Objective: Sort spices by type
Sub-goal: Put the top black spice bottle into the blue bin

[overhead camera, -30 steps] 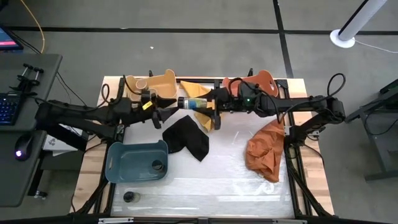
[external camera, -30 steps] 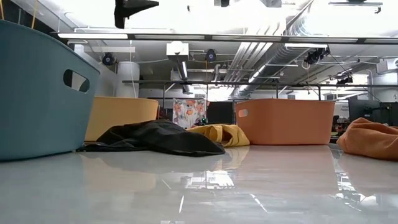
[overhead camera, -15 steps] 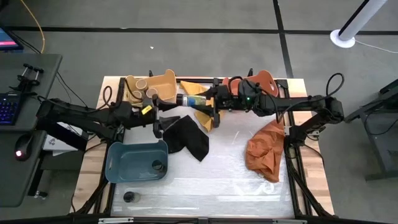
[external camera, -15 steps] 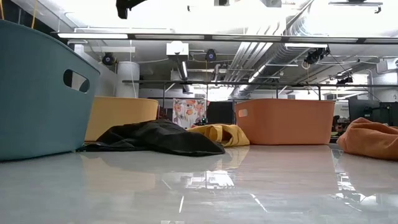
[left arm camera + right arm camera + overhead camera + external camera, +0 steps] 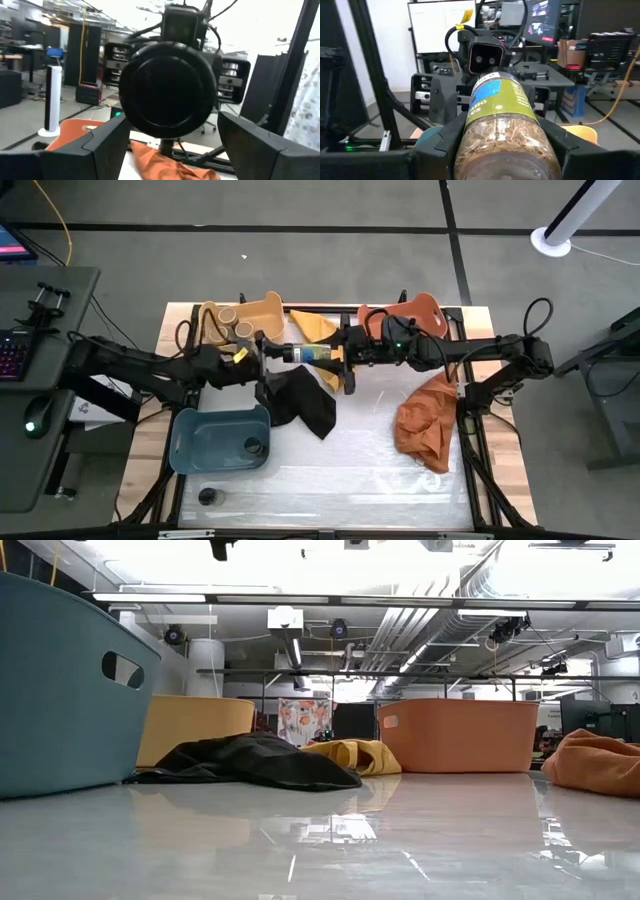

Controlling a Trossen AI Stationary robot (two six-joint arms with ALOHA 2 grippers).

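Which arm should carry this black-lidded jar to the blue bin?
Left, probably. The jar hangs between both pincers; the left pincer faces its black lid, and the blue bin lies on the left arm's side. The right pincer grips it but is farther away.

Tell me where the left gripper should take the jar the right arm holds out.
Probably the black lid end, coming straight along the jar from the left arm's side. The jar lies level in the air, its base end in the right gripper, its lid end free and facing the open left gripper.
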